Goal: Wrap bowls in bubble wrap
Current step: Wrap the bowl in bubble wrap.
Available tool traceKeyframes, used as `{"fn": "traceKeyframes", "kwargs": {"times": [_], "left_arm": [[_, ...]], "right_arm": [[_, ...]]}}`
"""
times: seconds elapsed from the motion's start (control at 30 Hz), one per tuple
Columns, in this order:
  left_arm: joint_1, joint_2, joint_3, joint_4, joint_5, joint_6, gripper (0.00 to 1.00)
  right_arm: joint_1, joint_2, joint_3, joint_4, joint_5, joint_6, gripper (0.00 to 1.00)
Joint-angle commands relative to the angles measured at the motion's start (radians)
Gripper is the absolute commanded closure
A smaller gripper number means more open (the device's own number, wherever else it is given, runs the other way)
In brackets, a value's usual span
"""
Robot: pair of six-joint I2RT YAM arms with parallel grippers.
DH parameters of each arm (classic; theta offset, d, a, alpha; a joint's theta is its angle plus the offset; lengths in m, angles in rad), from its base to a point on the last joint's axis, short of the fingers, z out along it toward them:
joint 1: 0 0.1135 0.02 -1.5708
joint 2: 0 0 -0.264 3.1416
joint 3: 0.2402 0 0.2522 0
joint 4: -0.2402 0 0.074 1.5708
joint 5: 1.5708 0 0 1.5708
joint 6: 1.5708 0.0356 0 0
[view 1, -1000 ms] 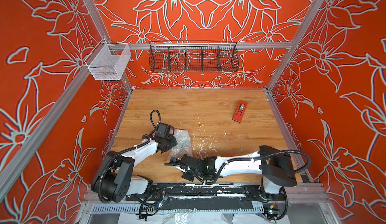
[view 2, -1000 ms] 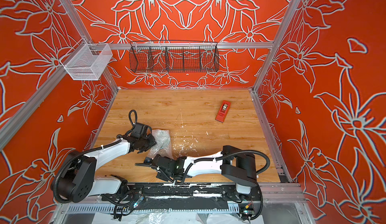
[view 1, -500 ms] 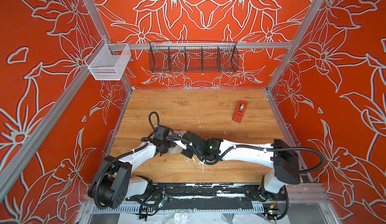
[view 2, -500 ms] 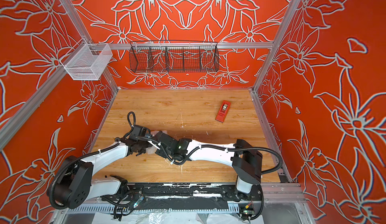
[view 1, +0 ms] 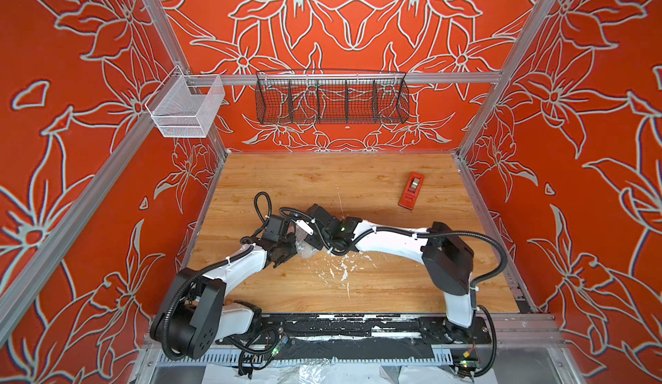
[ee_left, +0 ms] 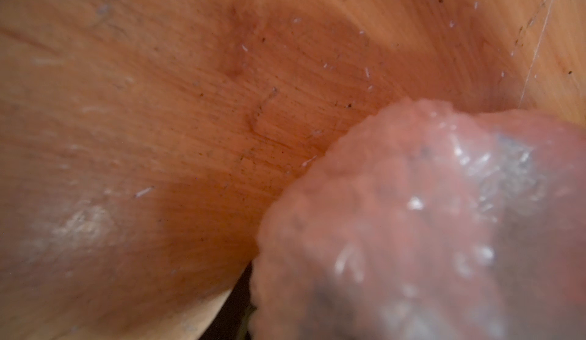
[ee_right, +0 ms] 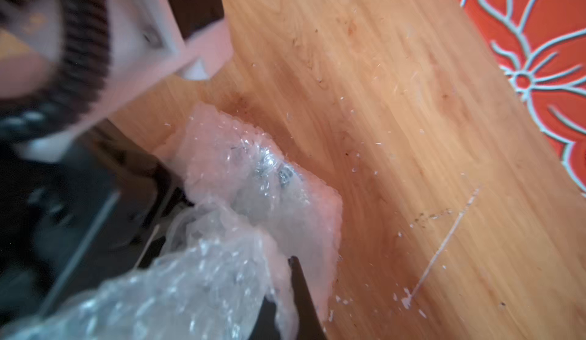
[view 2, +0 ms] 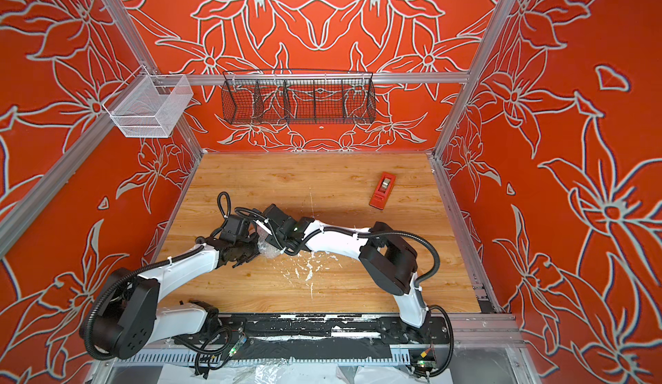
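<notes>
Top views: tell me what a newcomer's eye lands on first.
The orange floral walls hit first, all around. Then the left arm and right arm meet over crumpled bubble wrap at the table's left-middle, with a red tape dispenser alone toward the far right.

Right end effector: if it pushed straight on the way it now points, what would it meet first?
The bubble wrap: the right end effector is shut on a fold of it, with the crumpled bundle directly ahead. Beyond that, probably the wooden table, though depth is unclear.
</notes>
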Motion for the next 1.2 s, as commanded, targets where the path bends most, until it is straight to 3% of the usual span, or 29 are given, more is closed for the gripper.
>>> {"fn": "traceKeyframes", "kwargs": {"times": [0.0, 0.27, 0.63, 0.87, 1.17], "left_arm": [[-0.005, -0.006, -0.031, -0.064, -0.006, 0.016, 0.61], [-0.004, -0.03, -0.029, -0.085, -0.017, 0.029, 0.6], [0.028, -0.067, -0.008, -0.213, -0.095, -0.011, 0.45], [0.067, -0.199, -0.028, -0.268, -0.093, -0.008, 0.4], [0.086, -0.463, -0.026, -0.404, -0.09, -0.009, 0.24]], "right_arm": [[-0.009, 0.055, 0.055, 0.014, -0.036, -0.003, 1.0], [-0.021, 0.165, 0.117, -0.036, -0.109, 0.007, 1.0], [-0.02, 0.222, 0.134, -0.07, -0.127, 0.032, 1.0], [-0.018, 0.254, 0.181, -0.107, -0.132, 0.033, 1.0], [-0.009, 0.314, 0.286, -0.193, -0.132, 0.044, 1.0]]}}
